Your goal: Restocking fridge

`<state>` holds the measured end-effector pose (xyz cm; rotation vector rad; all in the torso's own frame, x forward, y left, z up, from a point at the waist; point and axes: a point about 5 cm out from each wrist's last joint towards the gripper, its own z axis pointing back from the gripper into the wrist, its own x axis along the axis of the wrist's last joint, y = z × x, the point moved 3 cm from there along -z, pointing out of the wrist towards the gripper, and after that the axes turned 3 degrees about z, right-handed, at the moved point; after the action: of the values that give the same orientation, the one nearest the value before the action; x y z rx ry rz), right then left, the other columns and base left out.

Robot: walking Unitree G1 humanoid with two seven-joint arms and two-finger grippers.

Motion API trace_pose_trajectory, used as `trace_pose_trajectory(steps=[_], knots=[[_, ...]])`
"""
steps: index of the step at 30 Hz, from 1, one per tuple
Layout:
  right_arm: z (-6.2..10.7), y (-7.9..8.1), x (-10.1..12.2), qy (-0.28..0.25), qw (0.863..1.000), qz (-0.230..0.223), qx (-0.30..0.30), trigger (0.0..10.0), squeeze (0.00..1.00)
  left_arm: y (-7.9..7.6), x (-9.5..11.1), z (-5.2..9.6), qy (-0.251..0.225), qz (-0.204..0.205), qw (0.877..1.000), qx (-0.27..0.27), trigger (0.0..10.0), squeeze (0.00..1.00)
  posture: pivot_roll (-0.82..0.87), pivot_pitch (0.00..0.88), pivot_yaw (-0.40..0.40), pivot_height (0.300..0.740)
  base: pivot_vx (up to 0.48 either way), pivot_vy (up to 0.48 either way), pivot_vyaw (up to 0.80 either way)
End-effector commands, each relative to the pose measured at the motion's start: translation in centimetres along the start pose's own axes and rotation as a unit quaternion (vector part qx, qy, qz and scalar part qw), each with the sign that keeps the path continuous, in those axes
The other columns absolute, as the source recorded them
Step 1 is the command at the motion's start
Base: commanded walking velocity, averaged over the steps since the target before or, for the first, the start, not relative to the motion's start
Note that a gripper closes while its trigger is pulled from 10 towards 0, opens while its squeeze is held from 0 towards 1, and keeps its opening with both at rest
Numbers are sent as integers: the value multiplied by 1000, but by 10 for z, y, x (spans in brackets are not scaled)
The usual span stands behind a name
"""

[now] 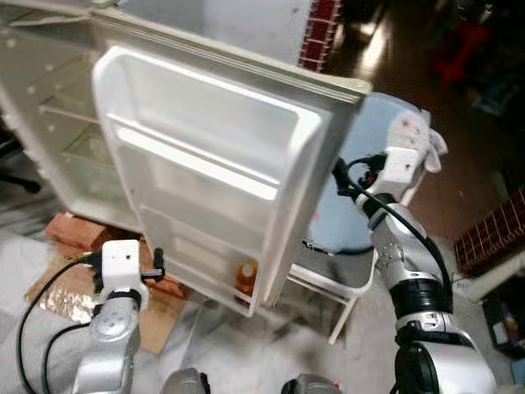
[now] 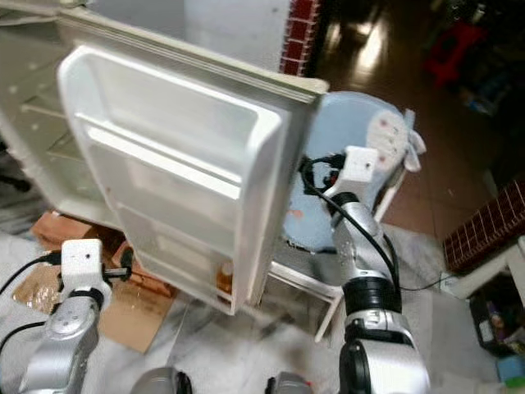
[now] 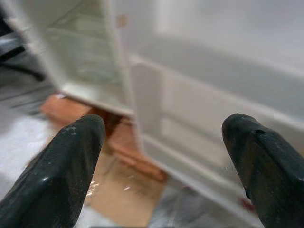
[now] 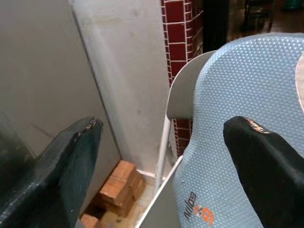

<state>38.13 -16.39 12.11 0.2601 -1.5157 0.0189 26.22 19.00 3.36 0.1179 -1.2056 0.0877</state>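
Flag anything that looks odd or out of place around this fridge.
The fridge sits raised on bricks and flattened cardboard rather than on the floor. Its open door has nearly bare shelves, with one orange bottle in the bottom rack. A blue chair crowds the door's outer side, where the right gripper points.

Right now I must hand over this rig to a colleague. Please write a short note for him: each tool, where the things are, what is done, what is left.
Left tool: open, empty, low in front of the open fridge door.
Right tool: open, empty, raised behind the door's outer edge, next to the light blue chair.
Things: one orange bottle stands in the door's bottom shelf. The other door shelves look empty. The fridge rests on bricks.
Done: door open, one bottle stocked.
Left: push the fridge door shut; nothing is held now.
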Motion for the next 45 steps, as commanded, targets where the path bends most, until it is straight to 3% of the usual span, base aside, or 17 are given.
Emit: trace_pose_trajectory(steps=[1,14,20,24,28,32,33,37,38,40,45], knots=[[-6,20,0,4,999,6,38,10000,0,9,-3,1,6,-10,1000,12,10000,0,137,60,-75,740,0,476,0],[-7,15,-3,14,999,10,41,10000,0,10,-1,-1,7,-21,1000,15,10000,0,139,60,-69,740,0,476,0],[-7,20,-2,15,998,11,65,10000,0,10,-1,-1,6,-21,1000,17,10000,0,140,58,-67,740,0,432,0],[-2,42,-2,11,989,10,148,10000,0,10,1,-1,-4,-23,1000,16,10000,0,141,56,-67,740,0,89,600],[2,51,-7,19,982,10,185,10000,0,10,2,-1,-6,-26,1000,15,10000,0,142,54,-67,740,0,0,800],[11,59,-13,38,968,5,247,10000,0,10,2,-1,-6,-25,1000,15,10000,0,142,54,-67,740,0,0,800],[18,60,-18,53,957,19,283,10000,0,10,2,-1,-7,-23,1000,16,10000,0,143,51,-67,740,0,0,800],[22,53,-27,73,952,67,290,10000,0,10,2,-1,-8,-22,1000,18,10000,0,143,51,-67,740,0,0,231],[20,40,-37,100,953,109,263,10000,0,10,3,-1,-9,-21,1000,18,10000,0,143,51,-67,740,0,0,0],[17,27,-43,122,956,137,228,10000,0,10,3,-1,-12,-22,999,20,10000,0,143,51,-67,740,0,0,0],[12,18,-42,131,961,153,191,10000,0,11,4,-1,-15,-27,999,25,10000,0,148,51,-67,740,0,0,0]])
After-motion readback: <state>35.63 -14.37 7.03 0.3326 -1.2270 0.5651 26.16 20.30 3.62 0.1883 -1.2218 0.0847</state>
